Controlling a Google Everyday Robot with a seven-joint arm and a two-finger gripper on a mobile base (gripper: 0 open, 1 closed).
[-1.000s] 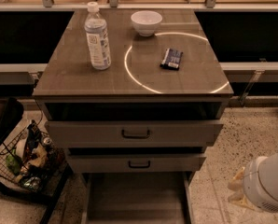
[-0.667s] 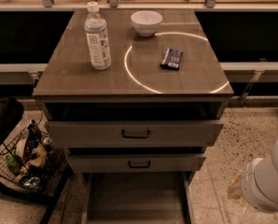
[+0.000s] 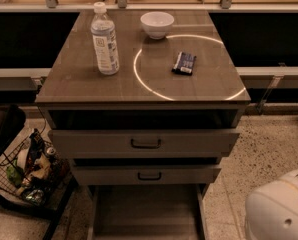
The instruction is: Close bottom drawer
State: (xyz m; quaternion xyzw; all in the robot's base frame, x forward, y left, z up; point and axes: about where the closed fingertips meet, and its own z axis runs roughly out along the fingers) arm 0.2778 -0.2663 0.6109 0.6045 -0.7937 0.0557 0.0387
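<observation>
The bottom drawer [image 3: 146, 211] stands pulled far out of the cabinet at the bottom of the camera view, its flat floor and thin side walls showing. Above it, the middle drawer [image 3: 149, 176] with a small dark handle and the top drawer [image 3: 145, 143] with a dark loop handle are each slightly open. My gripper is out of view. Only a white rounded part of my arm [image 3: 279, 209] shows at the bottom right, to the right of the bottom drawer and apart from it.
On the cabinet top [image 3: 69, 79] stand a water bottle [image 3: 105, 40], a white bowl [image 3: 157, 24] and a dark snack packet [image 3: 184, 63]. A black wire basket [image 3: 26, 171] full of items sits on the floor to the left. Speckled floor lies to the right.
The white arm part has shifted left, towards the cabinet, and fills more of the bottom right corner. The drawers have not moved.
</observation>
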